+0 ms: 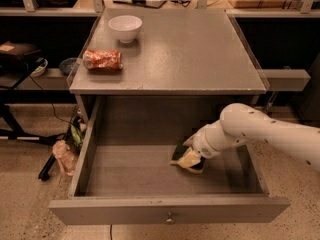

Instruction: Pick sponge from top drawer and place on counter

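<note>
The top drawer is pulled wide open below the counter. The sponge, dark green over yellow foam, is at the drawer's right side, tilted with its yellow layer showing. My gripper comes down into the drawer from the right on a white arm and is shut on the sponge, holding it just above the drawer floor. The near finger shows in front of the sponge.
A white bowl and a crushed red can sit on the counter's left part. The drawer's small knob is at the front centre. Bags and cables lie on the floor at left. Shelves run behind.
</note>
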You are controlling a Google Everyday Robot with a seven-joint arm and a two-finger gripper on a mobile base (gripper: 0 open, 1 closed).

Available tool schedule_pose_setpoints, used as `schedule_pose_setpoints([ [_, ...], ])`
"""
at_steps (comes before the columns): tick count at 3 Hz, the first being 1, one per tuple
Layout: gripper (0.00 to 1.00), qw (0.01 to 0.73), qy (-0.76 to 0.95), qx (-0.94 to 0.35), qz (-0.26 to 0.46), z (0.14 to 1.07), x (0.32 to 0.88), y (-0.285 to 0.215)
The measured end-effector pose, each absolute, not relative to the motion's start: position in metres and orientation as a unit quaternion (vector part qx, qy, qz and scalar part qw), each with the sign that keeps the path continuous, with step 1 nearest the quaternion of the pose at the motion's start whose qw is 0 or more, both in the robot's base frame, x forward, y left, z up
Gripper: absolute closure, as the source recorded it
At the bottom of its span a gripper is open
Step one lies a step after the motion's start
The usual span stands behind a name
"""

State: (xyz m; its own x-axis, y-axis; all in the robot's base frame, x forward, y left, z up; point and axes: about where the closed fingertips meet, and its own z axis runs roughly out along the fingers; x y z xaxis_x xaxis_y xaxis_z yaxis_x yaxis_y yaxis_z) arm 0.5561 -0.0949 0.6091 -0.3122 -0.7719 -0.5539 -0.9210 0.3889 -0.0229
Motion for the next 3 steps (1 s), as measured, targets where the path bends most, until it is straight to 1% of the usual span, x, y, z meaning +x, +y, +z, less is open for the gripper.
schedule_pose_setpoints([
  [1,1.00,0.247,0.796,-0.532,0.151,0.609,0.556,-0.095],
  [2,1.00,0.252,0.782,-0.540,0.182,0.616,0.555,-0.089],
  [3,1.00,0.280,0.748,-0.545,0.253,0.644,0.556,-0.082],
])
